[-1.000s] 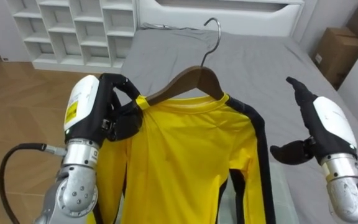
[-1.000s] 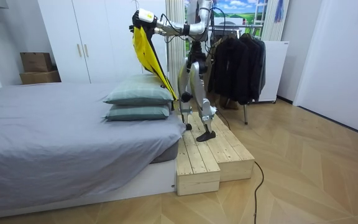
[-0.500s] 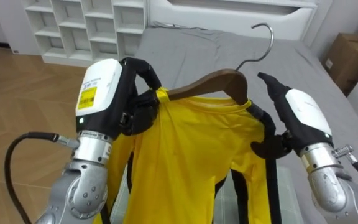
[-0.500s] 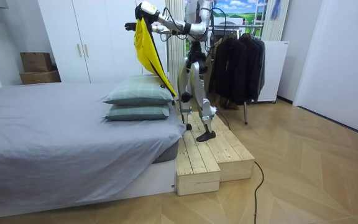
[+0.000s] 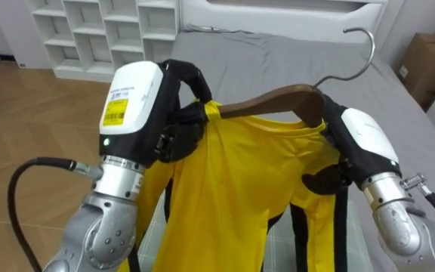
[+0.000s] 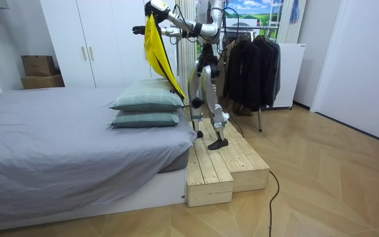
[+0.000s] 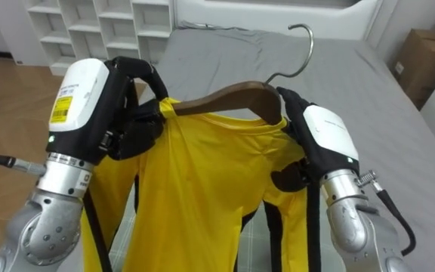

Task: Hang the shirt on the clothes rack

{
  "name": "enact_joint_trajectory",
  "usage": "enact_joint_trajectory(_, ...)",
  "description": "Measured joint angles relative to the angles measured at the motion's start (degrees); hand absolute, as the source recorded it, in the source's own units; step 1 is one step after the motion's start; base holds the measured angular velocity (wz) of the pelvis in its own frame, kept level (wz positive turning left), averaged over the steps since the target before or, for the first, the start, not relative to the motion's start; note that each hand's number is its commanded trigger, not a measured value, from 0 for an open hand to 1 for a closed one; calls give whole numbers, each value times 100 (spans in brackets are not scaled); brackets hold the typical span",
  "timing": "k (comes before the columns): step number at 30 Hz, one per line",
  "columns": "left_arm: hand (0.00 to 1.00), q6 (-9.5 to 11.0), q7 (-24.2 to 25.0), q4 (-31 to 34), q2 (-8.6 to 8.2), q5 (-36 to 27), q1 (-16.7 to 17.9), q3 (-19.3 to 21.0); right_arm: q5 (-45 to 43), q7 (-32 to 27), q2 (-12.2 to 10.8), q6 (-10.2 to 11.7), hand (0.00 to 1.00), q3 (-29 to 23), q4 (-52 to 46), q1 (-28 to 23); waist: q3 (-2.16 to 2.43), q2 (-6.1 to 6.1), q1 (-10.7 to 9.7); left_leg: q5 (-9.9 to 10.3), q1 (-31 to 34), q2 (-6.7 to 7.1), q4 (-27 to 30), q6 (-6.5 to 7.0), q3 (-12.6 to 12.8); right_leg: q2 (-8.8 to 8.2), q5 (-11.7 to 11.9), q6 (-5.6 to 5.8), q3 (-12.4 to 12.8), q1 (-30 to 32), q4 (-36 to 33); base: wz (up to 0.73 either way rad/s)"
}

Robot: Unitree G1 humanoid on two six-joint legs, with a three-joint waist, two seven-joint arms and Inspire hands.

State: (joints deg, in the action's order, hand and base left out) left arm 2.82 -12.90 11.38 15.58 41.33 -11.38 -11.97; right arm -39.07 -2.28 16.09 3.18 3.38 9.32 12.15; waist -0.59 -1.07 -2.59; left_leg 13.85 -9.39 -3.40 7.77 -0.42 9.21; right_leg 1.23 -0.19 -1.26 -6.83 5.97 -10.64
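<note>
Left eye view: left hand [image 5: 165,113] grips hanger [image 5: 278,100] through shirt [image 5: 232,189]; right hand [image 5: 361,143] open, against the shirt's shoulder.

In the room view, a grey bed [image 6: 58,131] lies at 9 o'clock, a white wardrobe [image 6: 91,46] stands at 11, a wooden platform [image 6: 226,164] sits at centre, and parquet floor [image 6: 334,191] spreads at 4.

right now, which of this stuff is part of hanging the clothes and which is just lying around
Job: yellow shirt, wooden hanger, left hand gripping the hanger, right hand against the shirt's shoulder, probably the rack of dark clothes.
Just about: bed, pillows, white shelves, cardboard box, wooden platform.
</note>
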Motion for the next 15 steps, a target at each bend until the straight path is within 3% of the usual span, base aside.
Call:
enact_joint_trajectory(6,100,1,11,0,-100,100,0,-1,-190,-1,-1,0,0,-11,0,0,11,10,-6,0,0,0,8,0,0,-3,0,0,-3,-1,-4,0)
enact_joint_trajectory(15,100,1,25,0,-105,100,0,-5,-188,-2,-1,0,0,-11,0,0,17,18,-8,0,0,-1,9,0,-2,-7,0,-1,-17,-6,-4,0)
